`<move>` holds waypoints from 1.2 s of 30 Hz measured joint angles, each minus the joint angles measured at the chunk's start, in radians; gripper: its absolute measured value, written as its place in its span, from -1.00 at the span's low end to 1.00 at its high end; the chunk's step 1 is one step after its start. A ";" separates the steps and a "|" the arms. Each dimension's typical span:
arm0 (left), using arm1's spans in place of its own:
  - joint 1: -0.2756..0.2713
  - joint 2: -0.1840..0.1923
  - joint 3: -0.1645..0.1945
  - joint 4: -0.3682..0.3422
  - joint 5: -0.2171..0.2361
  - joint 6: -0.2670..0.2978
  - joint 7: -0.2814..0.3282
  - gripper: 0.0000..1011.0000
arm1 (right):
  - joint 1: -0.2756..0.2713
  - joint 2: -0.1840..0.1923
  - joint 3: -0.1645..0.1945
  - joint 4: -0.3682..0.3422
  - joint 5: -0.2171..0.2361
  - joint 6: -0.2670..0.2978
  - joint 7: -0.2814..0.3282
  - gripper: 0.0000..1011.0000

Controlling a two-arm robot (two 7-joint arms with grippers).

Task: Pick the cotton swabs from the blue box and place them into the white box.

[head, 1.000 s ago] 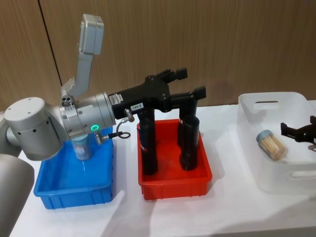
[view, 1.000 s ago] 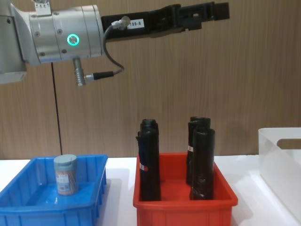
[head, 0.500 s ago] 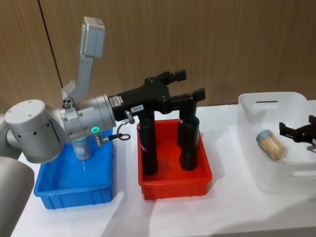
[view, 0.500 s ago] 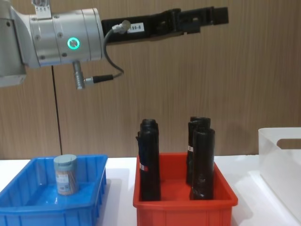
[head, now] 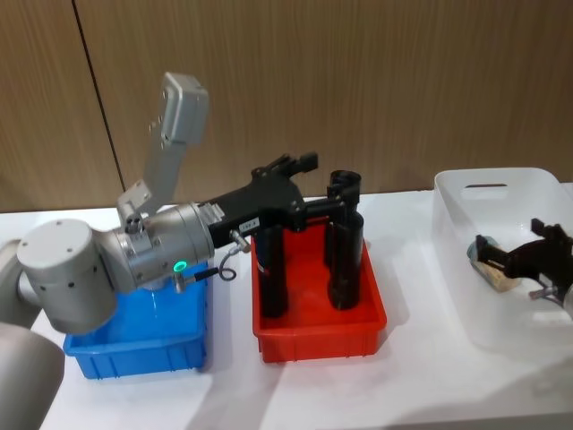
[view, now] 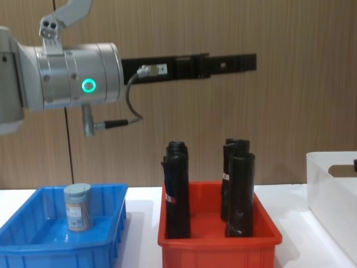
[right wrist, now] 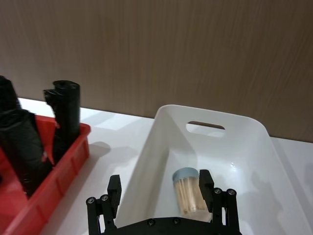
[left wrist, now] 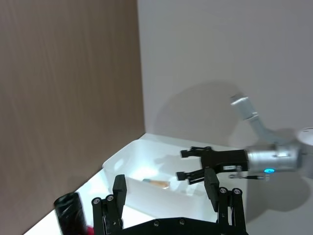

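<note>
Chest view: cotton swabs (view: 77, 207) in blue box (view: 56, 254)

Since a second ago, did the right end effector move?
Yes. In the head view the right end effector moved left, further over the white box, now partly covering the cotton swabs inside.

Black left claw (left wrist: 165, 186): fingers spread, level on the outstretched silver arm (head: 152, 255).
Black right claw (right wrist: 160, 181): fingers spread, low.
</note>
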 joint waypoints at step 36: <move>0.230 0.067 0.051 -0.177 0.171 -0.115 0.469 0.99 | -0.290 -0.034 -0.089 -0.344 0.026 -0.196 -0.094 0.98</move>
